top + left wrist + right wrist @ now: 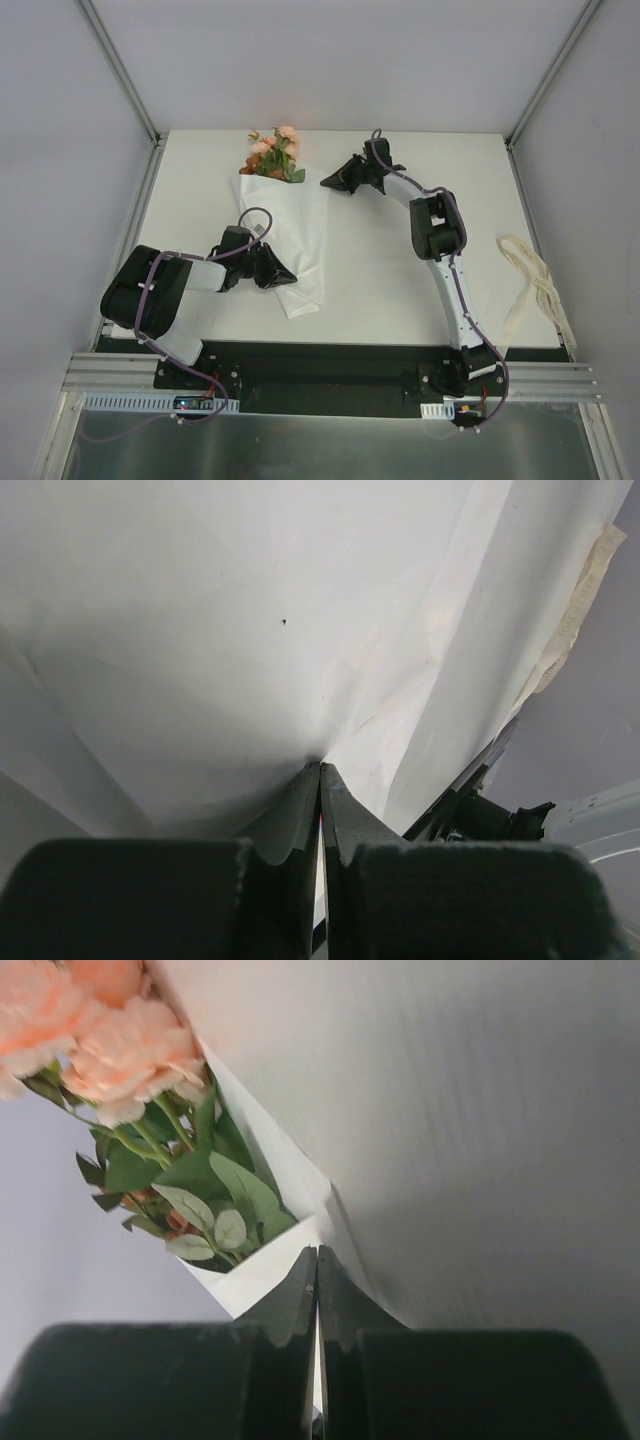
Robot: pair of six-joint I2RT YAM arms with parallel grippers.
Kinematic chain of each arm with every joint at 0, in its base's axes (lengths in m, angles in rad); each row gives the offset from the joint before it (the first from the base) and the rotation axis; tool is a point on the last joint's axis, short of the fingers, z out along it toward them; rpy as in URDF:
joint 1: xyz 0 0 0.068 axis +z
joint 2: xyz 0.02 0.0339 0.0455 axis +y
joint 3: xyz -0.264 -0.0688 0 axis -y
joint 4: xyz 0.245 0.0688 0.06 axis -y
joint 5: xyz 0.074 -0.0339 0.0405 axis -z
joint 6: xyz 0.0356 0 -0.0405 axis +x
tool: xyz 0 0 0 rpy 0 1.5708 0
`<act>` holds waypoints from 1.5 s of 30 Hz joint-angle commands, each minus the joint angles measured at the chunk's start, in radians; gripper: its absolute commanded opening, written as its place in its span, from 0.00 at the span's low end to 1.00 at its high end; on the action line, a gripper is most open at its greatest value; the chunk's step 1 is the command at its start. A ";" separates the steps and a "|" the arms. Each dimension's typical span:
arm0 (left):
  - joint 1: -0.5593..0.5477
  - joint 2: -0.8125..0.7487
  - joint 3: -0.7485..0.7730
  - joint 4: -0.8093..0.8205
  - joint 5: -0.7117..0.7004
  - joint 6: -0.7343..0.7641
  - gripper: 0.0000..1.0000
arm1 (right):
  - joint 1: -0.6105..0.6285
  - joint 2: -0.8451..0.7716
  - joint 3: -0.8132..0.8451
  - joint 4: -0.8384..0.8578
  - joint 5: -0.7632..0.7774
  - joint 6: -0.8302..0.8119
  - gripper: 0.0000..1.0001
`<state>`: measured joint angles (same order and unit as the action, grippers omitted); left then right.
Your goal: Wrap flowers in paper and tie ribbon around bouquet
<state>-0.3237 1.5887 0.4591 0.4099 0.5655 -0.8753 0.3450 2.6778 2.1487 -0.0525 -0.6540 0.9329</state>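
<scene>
Thin white paper sheet [305,228]: light, floppy, tears easily; I pinch edges only.
Left claw [320,770]: clenched on paper.
Right claw [317,1253]: clenched on paper corner.

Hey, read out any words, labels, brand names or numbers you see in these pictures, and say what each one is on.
No readable text in any view.
The paper, the flowers and the ribbon show no print.
A dark speck on the paper in the left wrist view is only a mark.
</scene>
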 commanded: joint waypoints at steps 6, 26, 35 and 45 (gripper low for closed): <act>-0.006 0.020 -0.037 -0.148 -0.064 0.041 0.00 | -0.044 0.172 0.275 -0.087 0.103 0.131 0.01; -0.006 0.060 -0.062 -0.049 -0.049 0.033 0.00 | 0.089 -0.809 -0.967 0.048 -0.223 -0.660 0.44; -0.006 -0.042 -0.022 -0.072 0.008 0.079 0.10 | 0.229 -0.828 -1.158 0.206 -0.214 -0.632 0.08; -0.041 -0.174 0.055 -0.114 0.114 0.044 0.27 | 0.293 -0.750 -1.139 0.237 -0.225 -0.603 0.04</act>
<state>-0.3351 1.4536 0.4736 0.3344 0.6304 -0.8410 0.6147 1.9186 0.9859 0.1280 -0.8513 0.3218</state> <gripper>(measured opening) 0.295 0.040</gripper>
